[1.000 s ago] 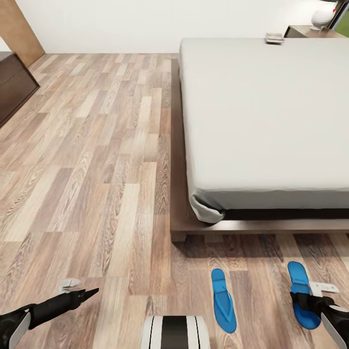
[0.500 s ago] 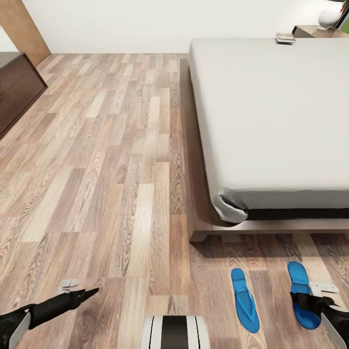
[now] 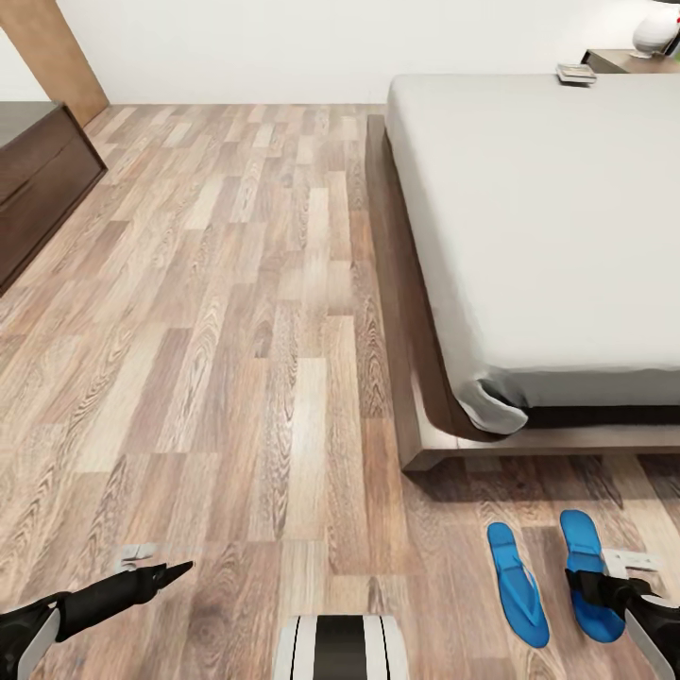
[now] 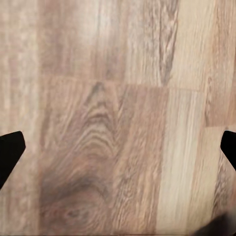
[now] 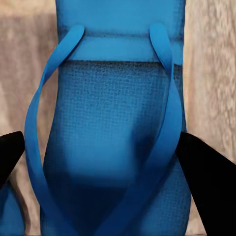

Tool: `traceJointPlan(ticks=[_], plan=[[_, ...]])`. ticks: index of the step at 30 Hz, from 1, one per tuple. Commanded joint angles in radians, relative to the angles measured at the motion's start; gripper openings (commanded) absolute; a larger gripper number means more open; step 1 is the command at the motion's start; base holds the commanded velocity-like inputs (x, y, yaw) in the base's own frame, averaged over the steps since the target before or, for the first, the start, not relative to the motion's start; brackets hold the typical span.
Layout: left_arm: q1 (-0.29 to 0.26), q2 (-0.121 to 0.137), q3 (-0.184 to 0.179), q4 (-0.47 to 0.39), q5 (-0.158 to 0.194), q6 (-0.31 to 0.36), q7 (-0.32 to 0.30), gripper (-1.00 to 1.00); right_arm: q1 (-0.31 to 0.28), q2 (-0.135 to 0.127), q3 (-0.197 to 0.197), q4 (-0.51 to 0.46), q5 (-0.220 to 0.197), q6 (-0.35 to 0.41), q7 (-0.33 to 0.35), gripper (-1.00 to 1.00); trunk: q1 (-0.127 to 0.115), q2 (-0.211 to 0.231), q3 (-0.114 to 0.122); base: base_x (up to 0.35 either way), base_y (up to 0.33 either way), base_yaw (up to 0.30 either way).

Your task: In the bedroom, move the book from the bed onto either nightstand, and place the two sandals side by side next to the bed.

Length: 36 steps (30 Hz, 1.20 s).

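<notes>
Wood-plank floor point(image 3: 236, 331), bed point(image 3: 548, 236) — right tool point(image 5: 101, 147) straddles sandal point(image 5: 115, 147), left tool point(image 4: 118, 147) open.

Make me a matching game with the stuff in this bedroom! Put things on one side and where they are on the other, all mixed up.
Things:
1. book
2. sandals
3. right gripper
4. left gripper

Places:
A. on the wood floor at the foot of the bed
B. right over one blue sandal
C. on the far end of the mattress
D. over bare wood planks

Pairs: 1-C, 2-A, 3-B, 4-D
</notes>
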Motion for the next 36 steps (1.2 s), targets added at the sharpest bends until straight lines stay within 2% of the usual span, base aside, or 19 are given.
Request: traceJointPlan(ticks=[1,2,4,5,6,9,26,36], plan=[[0.000,0.000,0.001,0.001,0.006,0.010,-0.004,1.00,0.000,0.003,-0.004,-0.002,0.002,0.006,0.004,-1.00,0.000,0.000,-0.001,0.000,0.209,0.000],[0.000,0.000,0.001,0.001,0.006,0.010,-0.004,1.00,0.000,0.005,-0.004,-0.002,0.009,0.006,0.004,-1.00,0.000,0.000,-0.001,0.000,0.167,0.000],[0.000,0.000,0.001,0.001,0.006,0.010,-0.004,1.00,0.000,0.024,-0.005,-0.002,0.076,0.006,0.003,-1.00,0.000,0.000,-0.001,0.000,0.070,0.000],[0.000,0.000,0.001,0.001,0.006,0.010,-0.004,1.00,0.000,0.030,-0.006,-0.002,0.129,0.006,0.003,-1.00,0.000,0.000,-0.001,0.000,0.028,0.000],[0.000,0.000,0.001,0.001,0.006,0.009,-0.003,1.00,0.000,0.033,-0.007,-0.002,0.159,0.006,0.002,-1.00,0.000,0.000,-0.001,0.000,0.018,0.000],[0.000,-0.002,0.001,0.001,0.006,0.009,-0.003,1.00,0.000,0.037,-0.008,-0.002,0.214,0.006,0.002,-1.00,0.000,0.000,-0.001,0.000,0.008,0.000],[0.000,-0.003,0.001,0.001,0.003,0.010,0.000,1.00,0.000,0.037,-0.015,-0.002,0.225,0.006,0.004,-1.00,0.000,0.000,-0.001,0.000,0.000,0.000],[0.000,-0.003,0.000,0.001,0.001,0.009,-0.002,1.00,0.000,0.037,-0.015,-0.002,0.225,0.006,0.004,-1.00,0.004,-0.003,-0.039,0.000,0.000,0.000]])
